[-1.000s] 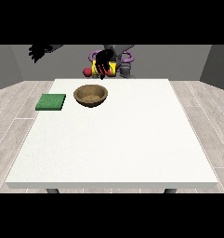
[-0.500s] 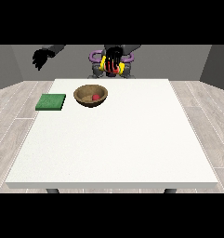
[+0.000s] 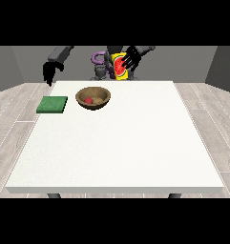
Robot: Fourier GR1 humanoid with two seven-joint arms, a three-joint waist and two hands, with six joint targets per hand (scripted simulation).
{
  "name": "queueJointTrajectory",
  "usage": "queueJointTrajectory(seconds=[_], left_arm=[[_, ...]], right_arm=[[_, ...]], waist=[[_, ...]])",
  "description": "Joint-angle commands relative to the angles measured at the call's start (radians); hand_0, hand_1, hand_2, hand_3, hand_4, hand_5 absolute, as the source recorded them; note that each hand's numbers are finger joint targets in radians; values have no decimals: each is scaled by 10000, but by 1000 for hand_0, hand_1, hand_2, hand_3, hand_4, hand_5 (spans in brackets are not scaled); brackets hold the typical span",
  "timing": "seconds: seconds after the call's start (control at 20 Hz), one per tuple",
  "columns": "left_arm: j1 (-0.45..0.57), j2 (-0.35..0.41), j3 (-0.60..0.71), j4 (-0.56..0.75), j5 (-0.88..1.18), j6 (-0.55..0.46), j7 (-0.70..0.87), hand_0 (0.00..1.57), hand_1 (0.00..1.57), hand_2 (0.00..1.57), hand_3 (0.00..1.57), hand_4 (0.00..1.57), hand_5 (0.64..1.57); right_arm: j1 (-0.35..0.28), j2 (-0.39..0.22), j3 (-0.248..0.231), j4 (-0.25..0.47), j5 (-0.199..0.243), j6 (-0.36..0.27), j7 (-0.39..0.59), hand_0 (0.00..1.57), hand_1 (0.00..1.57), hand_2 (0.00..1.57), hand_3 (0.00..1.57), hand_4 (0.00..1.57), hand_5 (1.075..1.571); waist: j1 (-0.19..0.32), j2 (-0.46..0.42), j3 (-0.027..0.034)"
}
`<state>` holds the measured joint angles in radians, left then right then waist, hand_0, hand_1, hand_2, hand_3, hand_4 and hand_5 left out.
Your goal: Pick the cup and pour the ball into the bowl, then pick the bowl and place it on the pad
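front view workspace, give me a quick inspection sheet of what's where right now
surface: white table, mostly bare, things grouped at its far left part
job's things: wooden bowl upright on the table with a red ball inside; yellow cup with a watermelon print held up above the far edge; green pad flat on the table, left of the bowl and apart from it, nothing on it
clutter: nothing seen
robot hands: robot hand at the view's right curled round the cup; robot hand at the view's left hangs above the table's far left corner, holding nothing
cables: nothing seen
surroundings: grey walls, pale plank floor
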<state>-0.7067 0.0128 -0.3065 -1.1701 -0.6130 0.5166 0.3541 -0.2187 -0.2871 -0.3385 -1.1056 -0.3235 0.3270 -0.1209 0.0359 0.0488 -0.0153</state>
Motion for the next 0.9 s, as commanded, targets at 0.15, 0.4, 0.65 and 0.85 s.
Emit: queueJointTrajectory(seconds=[0.15,0.4,0.65,0.85], left_arm=[[86,297,2510,-2507,5201,-2345,-1405,0,0,0,0,0,1451],[46,2292,4634,-2403,7921,-5297,-1987,0,0,0,0,263,1491],[208,3826,6009,-1347,9205,-7112,-2275,0,0,0,0,351,1504],[-259,4972,6950,-940,10045,-7952,-2092,0,0,0,0,315,1513]], right_arm=[[-14,596,-277,82,122,-1165,-317,0,0,0,0,607,1571],[161,1266,-207,-396,184,-1730,-820,0,0,0,0,0,1570],[-416,1836,179,-450,450,-2496,-765,0,0,0,0,0,1569],[-867,1871,147,624,489,-2285,-1594,0,0,0,0,0,1568]], waist=[[1501,690,49],[1826,1025,118],[1665,1373,144],[1504,1879,154]])
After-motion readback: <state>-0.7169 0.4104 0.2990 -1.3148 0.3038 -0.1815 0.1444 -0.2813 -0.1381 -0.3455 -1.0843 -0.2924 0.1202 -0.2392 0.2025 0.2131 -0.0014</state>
